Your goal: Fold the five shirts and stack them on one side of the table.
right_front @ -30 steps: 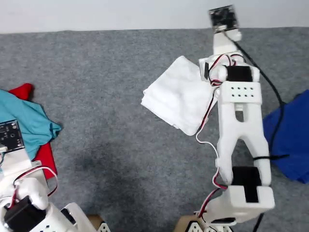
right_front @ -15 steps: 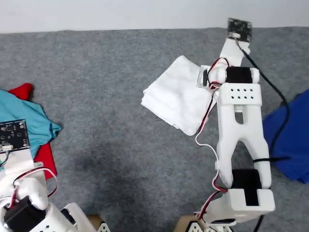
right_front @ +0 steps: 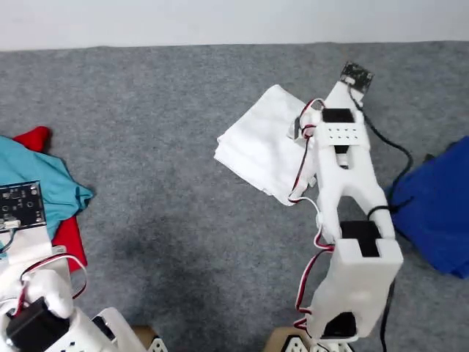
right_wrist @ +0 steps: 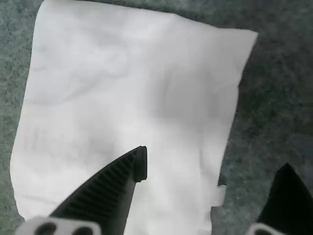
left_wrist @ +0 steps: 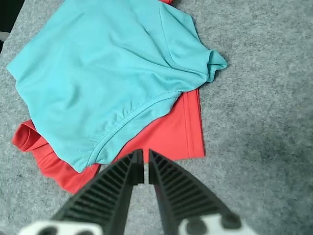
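Note:
A folded white shirt (right_front: 262, 149) lies on the grey table, and my right arm stretches over its right edge. In the right wrist view the right gripper (right_wrist: 215, 169) hangs open just above the white shirt (right_wrist: 127, 103), one finger over the cloth and the other past its edge. At the table's left edge a teal shirt (right_front: 40, 183) lies crumpled on top of a red shirt (right_front: 69, 235). My left gripper (left_wrist: 145, 165) is shut and empty, hovering over the red shirt (left_wrist: 168, 139) just below the teal shirt (left_wrist: 107, 73).
A blue shirt (right_front: 438, 213) lies bunched at the right edge of the table. The grey felt surface (right_front: 168, 110) stretches between the left pile and the white shirt. The arm bases stand along the near edge.
My right arm has moved down, bringing its wrist over the white shirt's right edge. The left arm and all the shirts stayed in place.

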Motion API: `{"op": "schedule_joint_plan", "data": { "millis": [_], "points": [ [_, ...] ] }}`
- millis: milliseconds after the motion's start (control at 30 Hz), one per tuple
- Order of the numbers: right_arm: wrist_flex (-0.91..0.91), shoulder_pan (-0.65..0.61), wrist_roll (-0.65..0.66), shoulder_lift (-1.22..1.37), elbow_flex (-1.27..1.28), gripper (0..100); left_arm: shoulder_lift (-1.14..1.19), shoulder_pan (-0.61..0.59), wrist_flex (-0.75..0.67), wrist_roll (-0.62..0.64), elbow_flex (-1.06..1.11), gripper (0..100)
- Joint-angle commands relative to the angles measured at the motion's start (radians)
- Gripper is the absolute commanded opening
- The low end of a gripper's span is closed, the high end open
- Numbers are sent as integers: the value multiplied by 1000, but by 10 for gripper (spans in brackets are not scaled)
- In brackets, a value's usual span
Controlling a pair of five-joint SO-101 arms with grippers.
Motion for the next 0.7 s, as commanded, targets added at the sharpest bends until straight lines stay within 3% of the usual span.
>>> {"op": "schedule_joint_plan", "data": {
  "millis": [0,267,667],
  "points": [
    [-41,-27,-12,7,-17,396,2,-2,5,-6,-7,30],
    [-142,-67,-11,79,-17,301,2,-2,6,-5,-7,30],
    [-116,-64,-12,99,-40,366,2,-2,6,-5,-7,30]
  ]
}}
